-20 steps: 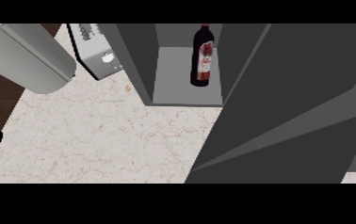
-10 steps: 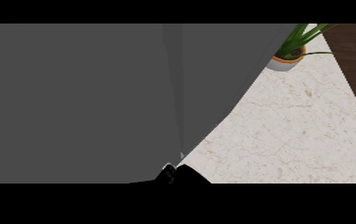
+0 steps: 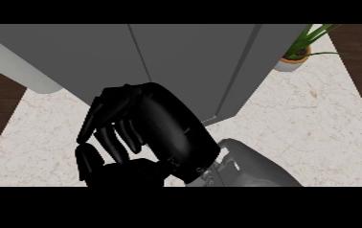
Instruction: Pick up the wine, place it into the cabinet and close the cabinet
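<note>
The grey cabinet [image 3: 191, 64] stands on the counter with its door still partly open. The wine is hidden from view. My right hand [image 3: 159, 126] is in front of the cabinet's lower left part, back of the hand up. Its fingers [image 3: 113, 124] are relaxed and point down to the left, and they hold nothing. The thumb [image 3: 90, 160] shows below them. The grey forearm [image 3: 247, 167] comes in from the lower edge, right of centre. My left hand does not show.
A potted green plant [image 3: 295, 55] stands at the back right on the pale marble counter [image 3: 304, 121]. A pale grey rounded object [image 3: 28, 74] sits at the left beside the cabinet. Dark floor shows beyond the counter's left edge [image 3: 8, 97].
A second ago the cabinet stood open with the wine bottle inside. The door has since swung partway shut, hiding the bottle, and my right hand has come into view in front of it.
</note>
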Motion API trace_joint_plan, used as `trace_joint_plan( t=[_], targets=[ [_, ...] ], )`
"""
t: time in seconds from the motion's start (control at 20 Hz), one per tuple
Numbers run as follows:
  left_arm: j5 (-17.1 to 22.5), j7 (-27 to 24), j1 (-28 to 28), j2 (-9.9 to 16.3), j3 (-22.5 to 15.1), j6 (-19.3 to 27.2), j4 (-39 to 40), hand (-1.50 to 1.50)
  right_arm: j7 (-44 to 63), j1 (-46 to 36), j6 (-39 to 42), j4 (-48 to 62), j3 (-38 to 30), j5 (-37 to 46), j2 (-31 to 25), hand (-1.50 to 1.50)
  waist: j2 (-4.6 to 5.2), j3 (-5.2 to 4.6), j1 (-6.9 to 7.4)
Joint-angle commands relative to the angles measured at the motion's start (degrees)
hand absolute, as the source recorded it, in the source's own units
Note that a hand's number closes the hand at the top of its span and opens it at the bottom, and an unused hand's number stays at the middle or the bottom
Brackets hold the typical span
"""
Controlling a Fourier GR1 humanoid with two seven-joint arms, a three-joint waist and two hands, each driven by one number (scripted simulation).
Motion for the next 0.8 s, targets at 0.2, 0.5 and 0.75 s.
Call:
trace_joint_plan(
  t=[0.2, 0.5, 0.75],
  targets=[
    [-2.4, 4.8, -0.9, -2.5, 0.0, -0.1, -1.8, -1.5, -7.8, -7.8, 6.4, 15.3, -12.5, -2.1, -1.6, 1.5, 0.1, 0.06, -0.78],
    [-6.5, 7.3, -3.5, -5.7, -4.3, 1.2, -3.2, -1.5, -15.5, -10.2, 7.7, 26.5, -16.7, -0.2, -1.6, 1.5, 0.16, 0.05, -0.79],
    [-8.2, 10.3, -9.7, -6.8, -9.1, 7.0, -2.7, -1.5, -16.5, -12.9, 10.7, 29.2, -19.8, -1.7, -4.1, 1.5, 0.29, 0.05, -1.39]
  ],
)
